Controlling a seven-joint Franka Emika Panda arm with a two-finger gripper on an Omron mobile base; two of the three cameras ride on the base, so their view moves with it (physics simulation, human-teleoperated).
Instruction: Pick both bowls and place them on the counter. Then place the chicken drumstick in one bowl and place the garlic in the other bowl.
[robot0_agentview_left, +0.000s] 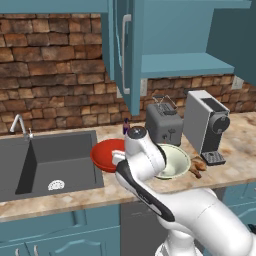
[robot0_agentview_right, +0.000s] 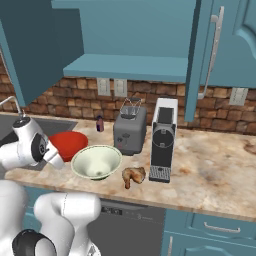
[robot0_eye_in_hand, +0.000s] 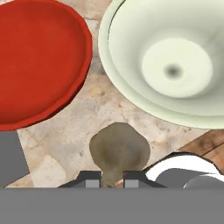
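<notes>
Garlic (robot0_eye_in_hand: 119, 148) sits pinched between the tips of the tool (robot0_eye_in_hand: 111, 178), well above the worktop (robot0_eye_in_hand: 105, 105), in front of the gap between the two bowls. Red bowl (robot0_agentview_left: 107, 154) and cream-green bowl (robot0_agentview_left: 174, 161) are both down on the worktop, both empty. Chicken drumstick (robot0_agentview_right: 133, 175) lies beside the cream-green bowl, not yet loaded. Left, I'd judge: garlic into one bowl, drumstick into the other.

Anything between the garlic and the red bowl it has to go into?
Nothing visible. In the hand view the garlic sits at the gripper tips, with bare counter between it and the empty red bowl.
</notes>
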